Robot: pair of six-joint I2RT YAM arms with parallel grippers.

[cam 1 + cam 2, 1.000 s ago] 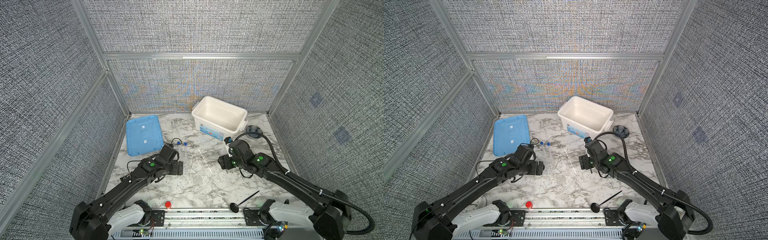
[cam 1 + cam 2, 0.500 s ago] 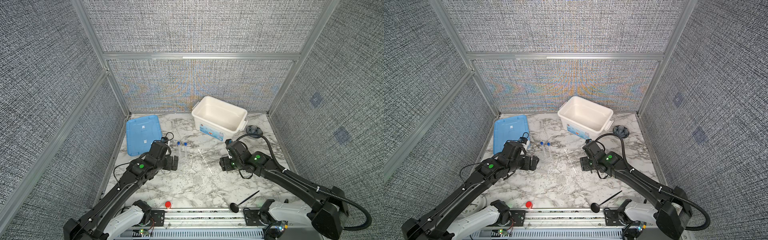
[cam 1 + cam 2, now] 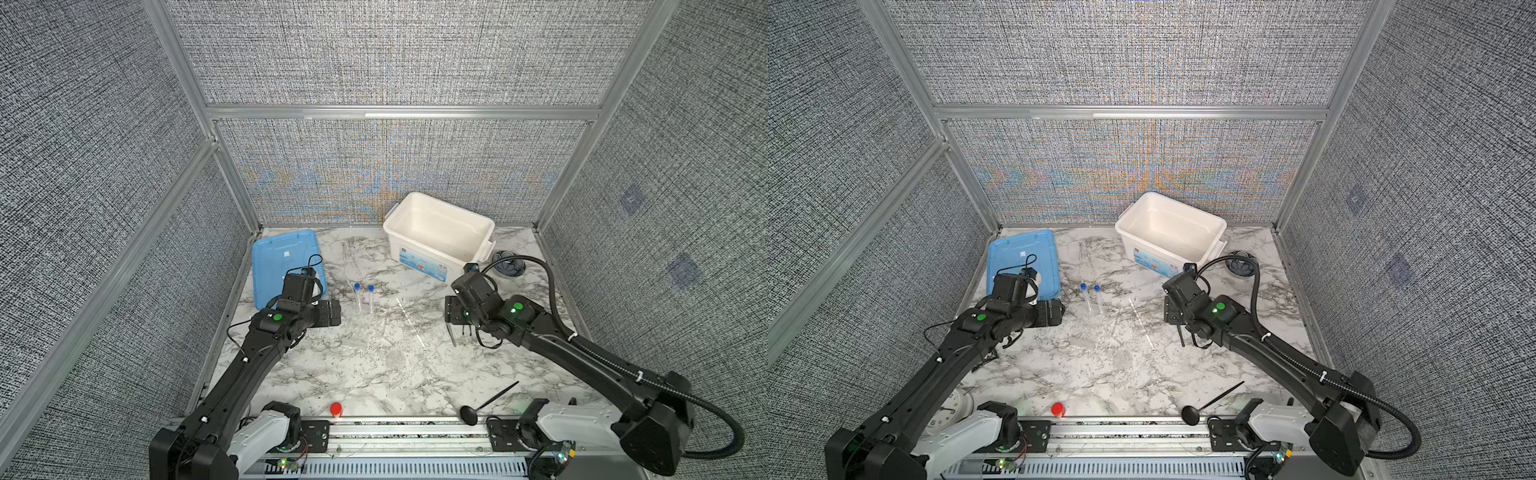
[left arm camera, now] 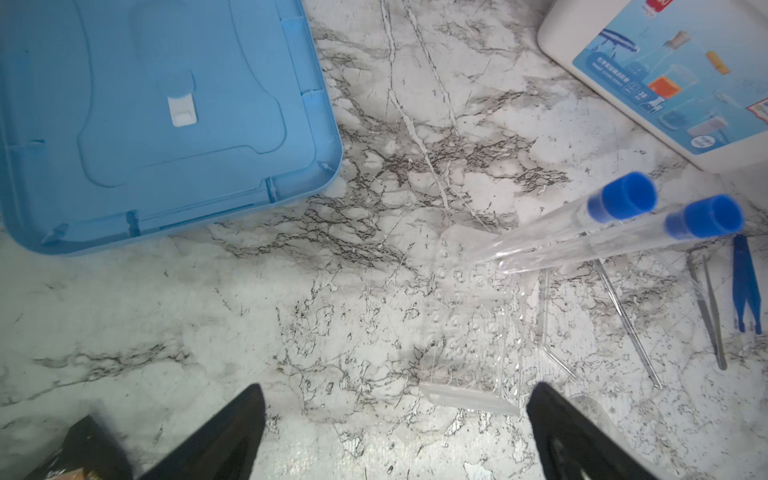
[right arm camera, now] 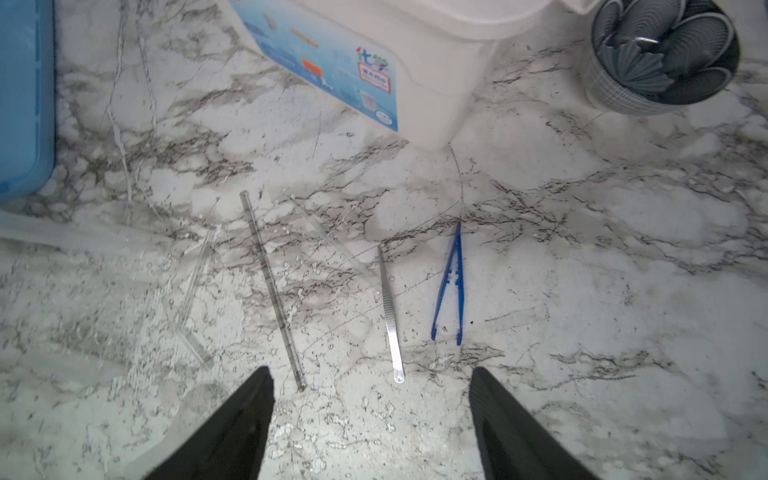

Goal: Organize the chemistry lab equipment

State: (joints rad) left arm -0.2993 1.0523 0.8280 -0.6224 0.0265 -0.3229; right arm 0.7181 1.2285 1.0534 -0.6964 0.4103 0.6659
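Two clear blue-capped tubes (image 3: 364,297) (image 4: 623,216) stand tilted in a clear rack (image 4: 469,324) mid-table. My left gripper (image 3: 333,316) (image 4: 399,386) is open and empty, hovering left of the rack, near one end of it. Thin clear rods (image 5: 272,286) (image 3: 409,322) lie right of the rack. Silver tweezers (image 5: 390,316) and blue forceps (image 5: 449,291) lie side by side beyond the rods. My right gripper (image 3: 451,309) (image 5: 370,370) hangs open well above the tweezers, holding nothing.
A white bin (image 3: 390,224) stands open at the back right, with a grey-blue flower-shaped dish (image 3: 509,266) to its right. A blue lid (image 3: 282,257) lies at the back left. A black ladle (image 3: 486,405) and a red cap (image 3: 336,409) sit near the front rail.
My left gripper has drawn back to the left, away from the tubes, with its jaws spread fully. My right gripper has shifted slightly toward the back and narrowed a little.
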